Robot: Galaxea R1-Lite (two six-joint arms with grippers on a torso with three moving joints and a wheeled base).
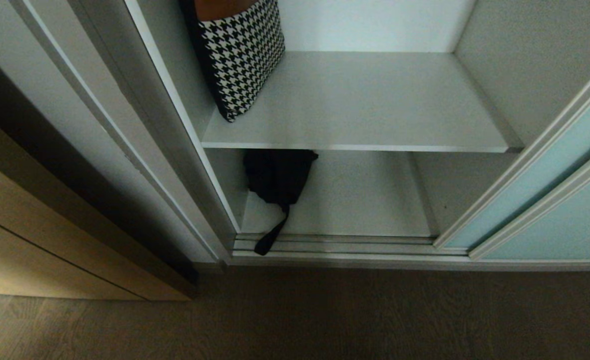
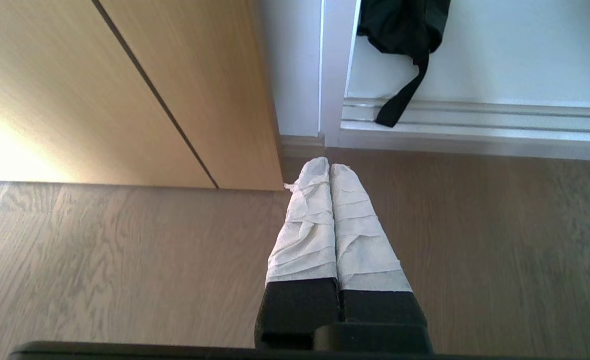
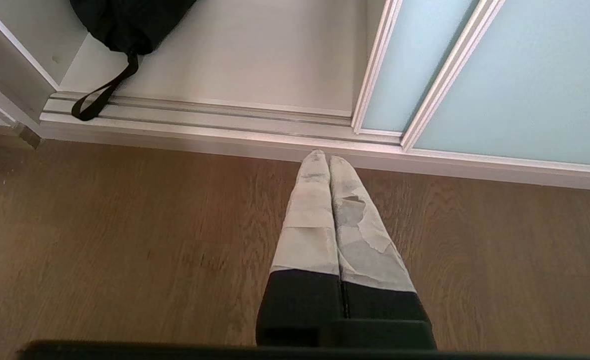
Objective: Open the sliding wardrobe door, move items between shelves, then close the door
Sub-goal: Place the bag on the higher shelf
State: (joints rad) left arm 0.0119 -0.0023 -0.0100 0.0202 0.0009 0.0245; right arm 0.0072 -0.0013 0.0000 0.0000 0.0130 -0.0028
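Both grippers clenched on nothing above the floor [image 2: 99, 260], wardrobe standing open.
Left gripper [image 2: 329, 172] hangs near the beige cabinet [image 2: 74, 90], right gripper [image 3: 327, 159] just short of the bottom track [image 3: 214, 116]; sliding wardrobe door [image 1: 540, 175] is pushed to the right; black garment [image 1: 277, 175] lies on the lower shelf [image 1: 365, 200] at its left, strap [image 1: 273, 236] dangling over the track; houndstooth bag [image 1: 242, 55] leans on the upper shelf [image 1: 375, 100].

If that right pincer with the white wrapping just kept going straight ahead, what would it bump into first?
Probably the silver bottom track rail of the wardrobe, close to the frame of the frosted pale blue-green sliding door. The shut right pincer points at it above the brown wood-grain floor; depth is unclear.
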